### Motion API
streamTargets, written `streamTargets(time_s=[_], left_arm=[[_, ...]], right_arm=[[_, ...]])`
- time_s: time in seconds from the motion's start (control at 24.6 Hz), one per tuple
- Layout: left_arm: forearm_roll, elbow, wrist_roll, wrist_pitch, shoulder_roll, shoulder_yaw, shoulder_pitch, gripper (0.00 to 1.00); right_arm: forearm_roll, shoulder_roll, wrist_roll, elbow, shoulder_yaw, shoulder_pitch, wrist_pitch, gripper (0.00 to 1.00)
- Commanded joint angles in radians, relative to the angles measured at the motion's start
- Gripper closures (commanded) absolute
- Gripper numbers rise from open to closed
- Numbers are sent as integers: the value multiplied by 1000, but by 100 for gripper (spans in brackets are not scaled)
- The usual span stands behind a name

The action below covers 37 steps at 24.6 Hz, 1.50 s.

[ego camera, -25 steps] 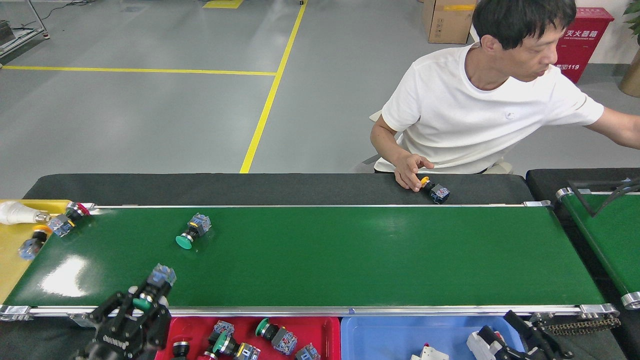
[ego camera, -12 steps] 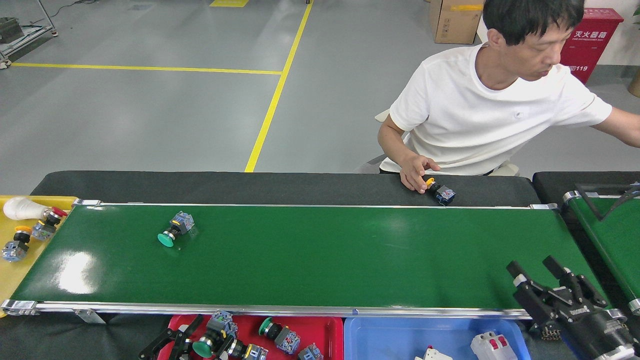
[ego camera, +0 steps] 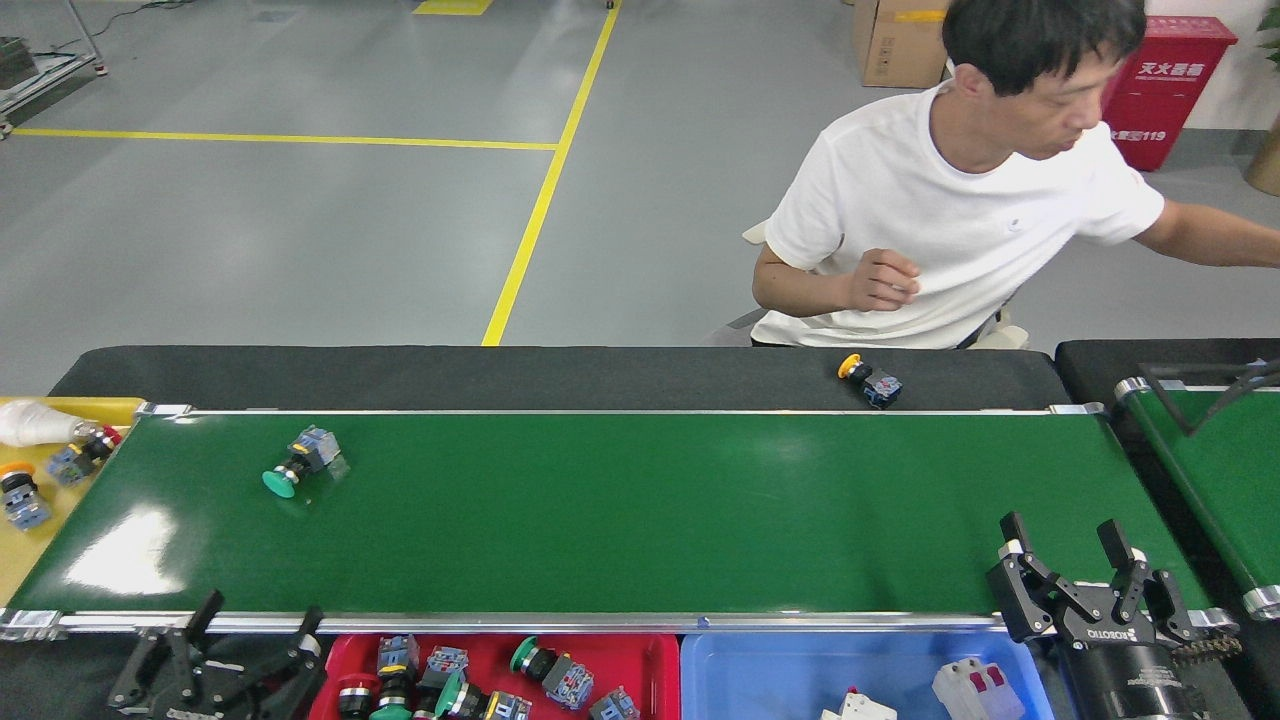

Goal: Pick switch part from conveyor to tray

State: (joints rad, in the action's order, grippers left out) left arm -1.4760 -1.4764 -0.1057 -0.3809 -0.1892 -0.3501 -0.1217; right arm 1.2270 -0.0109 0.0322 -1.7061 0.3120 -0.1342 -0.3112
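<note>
Since the frame half a second back the left gripper (ego camera: 250,640) has let go of the green-capped part it was lowering and now hangs empty at the near rail, while the switch part (ego camera: 297,465) riding the belt has slid further left and the person's hand (ego camera: 884,280) has lifted off the yellow-capped switch (ego camera: 868,381) on the far ledge; the right gripper (ego camera: 1075,570) has shifted a little nearer the blue tray (ego camera: 760,665).

Nearest the robot, the red tray (ego camera: 640,660) holds a cluster of switch parts, and the left gripper sits just beside its left end with its fingers spread and nothing between them; the right gripper, at the right end of the near rail, also stands spread and empty.

Further out, on the conveyor (ego camera: 650,510), the one remaining part lies in the left third, toward the far rail — ahead of the left gripper and only slightly to its right, well apart from the right gripper; its long axis runs diagonally, green cap pointing near-left, grey-blue block far-right.

The left arm is plainly the nearer one; the reach would go forward across the belt, and the part looks close to the left end — beyond which a yellow bin (ego camera: 20,560) holds stray pieces.
</note>
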Motion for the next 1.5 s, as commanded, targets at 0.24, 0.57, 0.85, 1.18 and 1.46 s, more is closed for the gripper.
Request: streamTargets(time_s=[0.24,0.57,0.85,1.18,1.46], left_arm=[[8,265,31,42,-148,-101,111,0],[39,449,23,37,-272,-231,120,0],[97,478,23,34,-303,-262,57,0],[95,1013,-141,31,-545,-67,344,14],[192,1101,-220,-98,-578,76,376,98]], right_arm=[[0,-3,8,-24,-145,-36,-32,2],[0,0,9,-7,-246,-5,-146,1],[-1,-1,8,39,-257,54,-227,1],[-20,5,14,112,-257,102,-227,1],[-21,19,12,137,-257,107,-227,1]])
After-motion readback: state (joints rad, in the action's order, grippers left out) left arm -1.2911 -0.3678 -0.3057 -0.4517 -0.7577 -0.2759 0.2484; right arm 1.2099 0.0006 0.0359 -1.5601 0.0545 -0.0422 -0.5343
